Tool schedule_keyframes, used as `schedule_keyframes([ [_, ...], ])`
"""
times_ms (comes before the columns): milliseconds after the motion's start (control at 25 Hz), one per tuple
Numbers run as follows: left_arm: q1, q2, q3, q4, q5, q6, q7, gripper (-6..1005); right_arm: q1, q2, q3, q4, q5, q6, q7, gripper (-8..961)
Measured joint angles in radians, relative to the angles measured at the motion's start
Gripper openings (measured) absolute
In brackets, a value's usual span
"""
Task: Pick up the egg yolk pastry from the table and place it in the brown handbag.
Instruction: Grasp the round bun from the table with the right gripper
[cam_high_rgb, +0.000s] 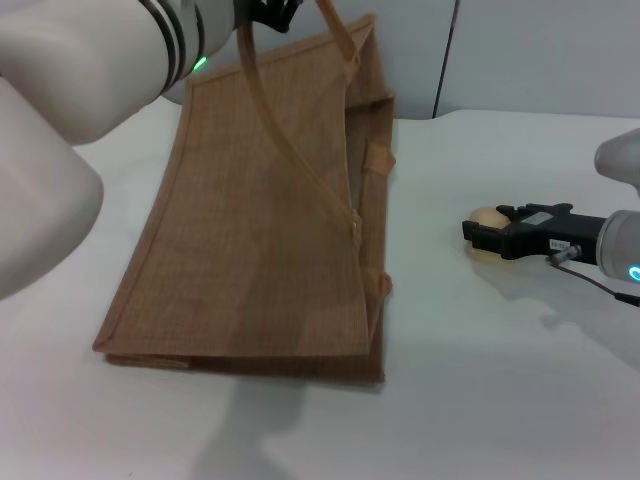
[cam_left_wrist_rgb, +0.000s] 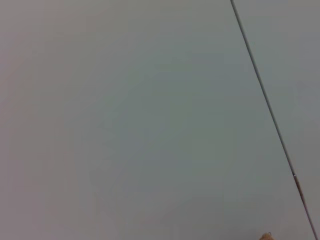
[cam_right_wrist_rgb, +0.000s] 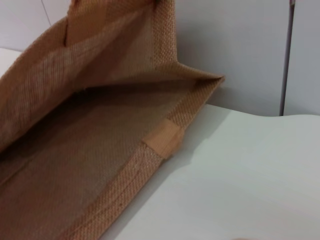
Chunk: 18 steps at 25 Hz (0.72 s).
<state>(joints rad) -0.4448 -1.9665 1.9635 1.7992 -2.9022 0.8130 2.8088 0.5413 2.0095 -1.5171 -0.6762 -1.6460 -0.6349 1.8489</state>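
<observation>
Where the white counter (cam_high_rgb: 480, 380) fills most of the head view, the brown handbag (cam_high_rgb: 260, 240) lies on its left-centre part, the largest item on it. The bag's mouth faces right toward the pastry and is held open: the upper panel is raised, tilted up toward the far edge of the counter, while the lower panel rests flat. One long handle (cam_high_rgb: 290, 150) curves across the raised panel up to the top of the frame, where the left tool (cam_high_rgb: 268, 12) sits at the bag's upper edge; only a dark part of it shows, and I cannot tell whether its fingers are wide or narrow, nor exactly what they hold. The left arm's white casing covers the upper left corner of the head view. The left wrist view shows only a plain grey wall with a thin dark seam.

Right wrist view: looks into the open bag interior (cam_right_wrist_rgb: 85, 145), woven lining visible, one handle patch at the rim, counter beside it.

Right tool (cam_high_rgb: 482, 238), black, is low over the counter at right, well apart from the bag. Its fingers are closing around the egg yolk pastry (cam_high_rgb: 486, 218), still wide apart, not yet holding it. The pastry sits on or just above the counter; contact cannot be told. Only its pale top shows.
</observation>
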Motion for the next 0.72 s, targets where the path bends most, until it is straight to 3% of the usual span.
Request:
schedule_keyframes([
  [200, 0.000, 0.000, 0.000, 0.000, 0.000, 0.000, 0.000, 107, 0.001, -0.003, 0.000, -0.012, -0.001, -0.013, -0.001, 579],
  [480, -0.001, 0.000, 0.000, 0.000, 0.000, 0.000, 0.000, 107, 0.001, -0.035, 0.038, -0.035, -0.008, -0.097, 0.000, 520],
  [720, -0.001, 0.000, 0.000, -0.002, 0.000, 0.000, 0.000, 107, 0.009, -0.032, 0.065, -0.036, -0.068, -0.100, 0.012, 508],
])
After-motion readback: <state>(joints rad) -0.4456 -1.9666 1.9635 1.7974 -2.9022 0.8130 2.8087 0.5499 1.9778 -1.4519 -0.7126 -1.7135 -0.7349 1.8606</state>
